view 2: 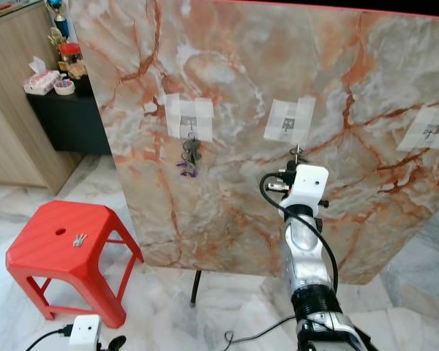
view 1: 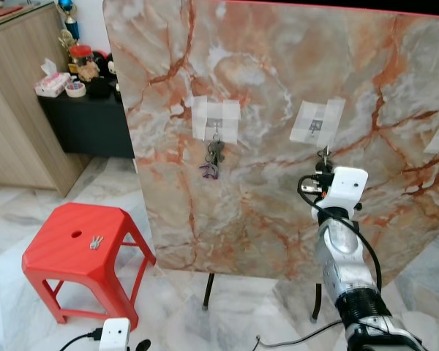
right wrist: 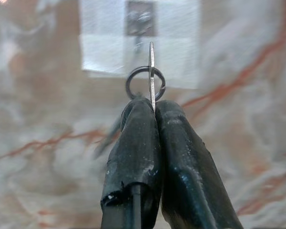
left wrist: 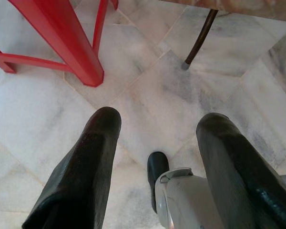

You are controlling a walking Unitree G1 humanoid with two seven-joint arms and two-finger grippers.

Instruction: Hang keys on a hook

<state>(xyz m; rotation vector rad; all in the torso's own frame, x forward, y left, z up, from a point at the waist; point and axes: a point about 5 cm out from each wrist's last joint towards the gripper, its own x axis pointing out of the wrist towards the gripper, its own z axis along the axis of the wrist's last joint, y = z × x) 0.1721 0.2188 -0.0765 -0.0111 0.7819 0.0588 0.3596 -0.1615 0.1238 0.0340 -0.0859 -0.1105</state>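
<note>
My right gripper (right wrist: 153, 107) is shut on a key ring (right wrist: 145, 82), held up just below the middle taped hook (view 1: 316, 124) on the upright marble board (view 1: 278, 73). The ring and a thin key blade stick out above the fingertips, close to the hook (right wrist: 141, 19). Another bunch of keys (view 1: 214, 159) hangs from the left taped hook (view 1: 215, 121). A small set of keys (view 1: 96, 242) lies on the red stool (view 1: 58, 256). My left gripper (left wrist: 155, 129) hangs low, open, above the marble floor.
A third taped hook (view 2: 429, 131) sits at the board's right edge. The board's thin dark legs (view 1: 208, 290) stand on the marble floor. A wooden cabinet (view 1: 14, 102) and a dark shelf with clutter (view 1: 80, 80) are at the back left.
</note>
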